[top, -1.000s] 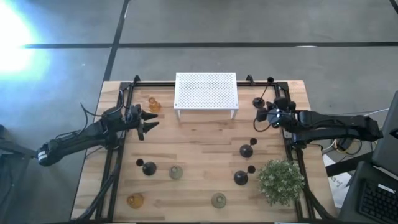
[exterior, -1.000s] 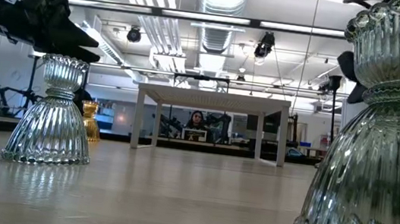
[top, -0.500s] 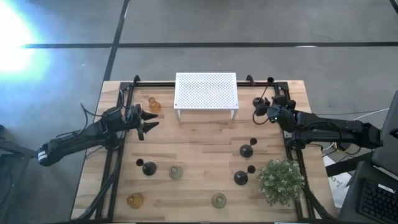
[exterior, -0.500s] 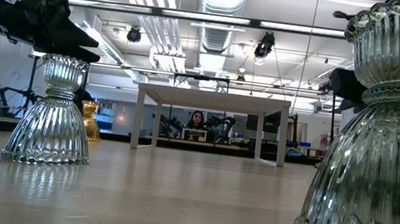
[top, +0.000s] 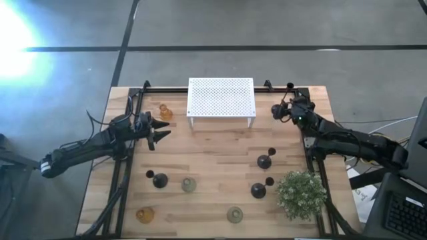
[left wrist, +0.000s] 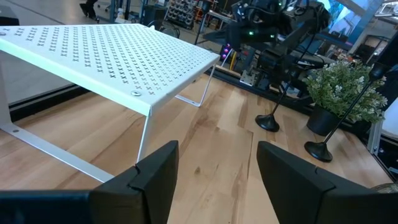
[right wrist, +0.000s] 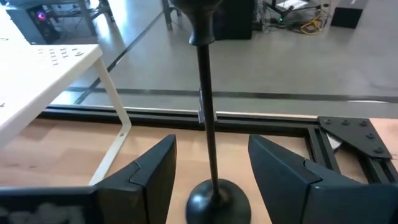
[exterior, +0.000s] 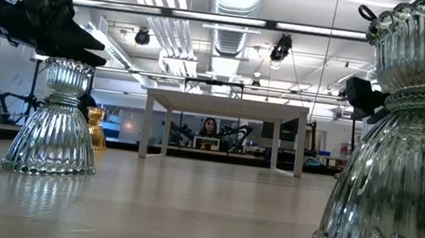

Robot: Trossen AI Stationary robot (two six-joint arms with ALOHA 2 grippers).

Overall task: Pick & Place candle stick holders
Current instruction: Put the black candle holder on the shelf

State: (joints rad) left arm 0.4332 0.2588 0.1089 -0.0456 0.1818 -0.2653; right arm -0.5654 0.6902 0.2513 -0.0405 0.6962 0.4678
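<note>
A black holder with a round base (right wrist: 214, 199) and thin upright stem (right wrist: 205, 93) stands at the table's far right (top: 275, 109). My right gripper (right wrist: 211, 143) is open, with one finger on either side of the stem and not touching it; it also shows in the high view (top: 281, 112). My left gripper (top: 162, 131) is open and empty at the table's left, near an amber glass holder (top: 165, 112). Three more black holders (top: 265, 161) (top: 258, 191) (top: 159, 180), two pale green ones (top: 189, 185) (top: 234, 214) and a second amber one (top: 145, 215) stand on their bases on the near half.
A white perforated rack (top: 221, 100) stands on thin legs at the far middle. A bushy green plant (top: 301, 193) stands at the near right corner. Black frame rails (top: 309, 143) run along the table's left and right sides. Bare wood lies at the table's middle (top: 213, 150).
My right gripper has gone toward the table's far edge, up to the black holder at the far right, and now points at its stem. The holder has stayed where it was.
</note>
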